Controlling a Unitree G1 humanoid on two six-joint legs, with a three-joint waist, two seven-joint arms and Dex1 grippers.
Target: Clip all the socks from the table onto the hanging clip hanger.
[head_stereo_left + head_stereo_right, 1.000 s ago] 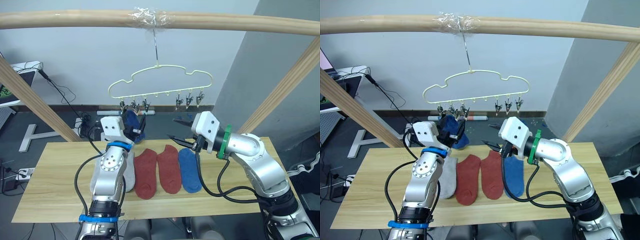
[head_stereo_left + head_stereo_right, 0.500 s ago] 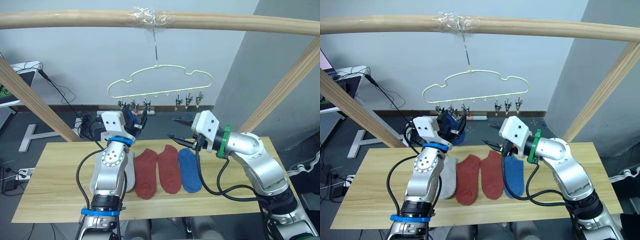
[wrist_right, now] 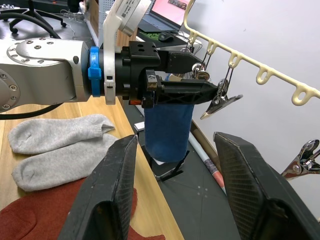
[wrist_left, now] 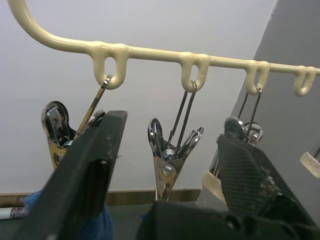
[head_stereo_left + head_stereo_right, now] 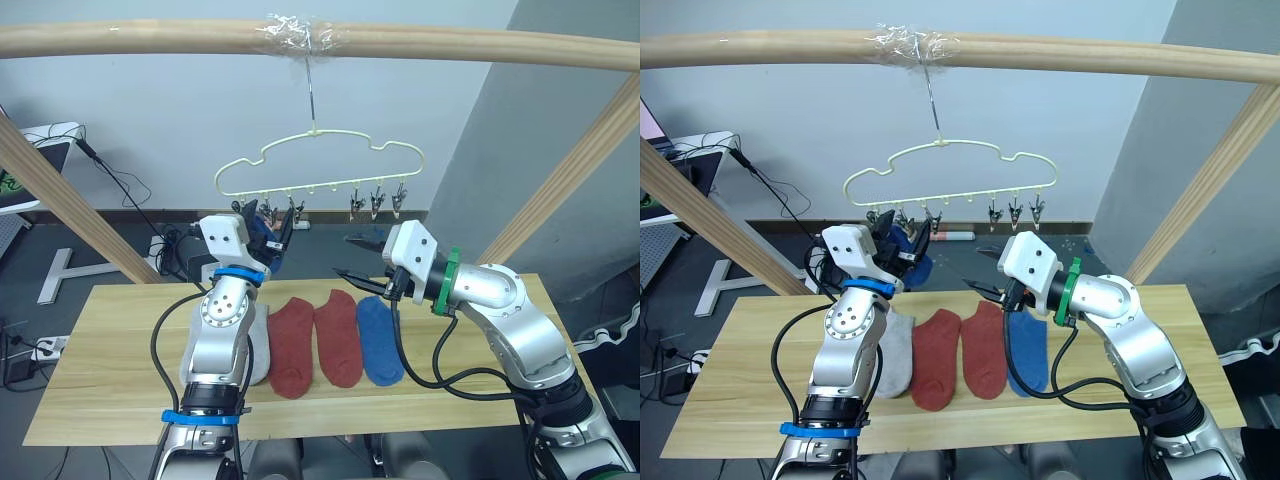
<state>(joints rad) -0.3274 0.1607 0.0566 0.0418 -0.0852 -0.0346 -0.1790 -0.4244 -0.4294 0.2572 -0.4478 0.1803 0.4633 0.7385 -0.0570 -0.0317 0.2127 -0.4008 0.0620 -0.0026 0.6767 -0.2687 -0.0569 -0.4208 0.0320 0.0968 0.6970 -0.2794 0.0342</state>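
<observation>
While five socks lie flat in a row on the table [image 5: 100, 380], the sixth is already up at the clip hanger [image 4: 150, 51], which hangs at 12 o'clock above the row from a round wooden pole [image 5: 150, 38].

From 9 towards 3 o'clock the row runs grey pair [image 3: 55, 135], two rust red socks [image 5: 292, 345], then one blue sock [image 5: 380, 340]. They sit close together, probably so each can be picked in turn.

The second blue sock [image 3: 167, 130] dangles off the table at about 11 o'clock, just below the left gripper [image 5: 270, 215]. That gripper is raised to the left end of the clip row. Its fingers stand well apart and straddle one metal clip [image 4: 165, 165], most likely to squeeze it. Blue fabric touches one finger, but I cannot tell whether the sock is pinched against it, draped over it or already in a clip.

The right gripper [image 5: 352, 258] hovers at 1 o'clock above the row, pointing towards the left one. Its fingers are partly open and hold nothing. It seems placed to take or steady the hanging sock.
</observation>
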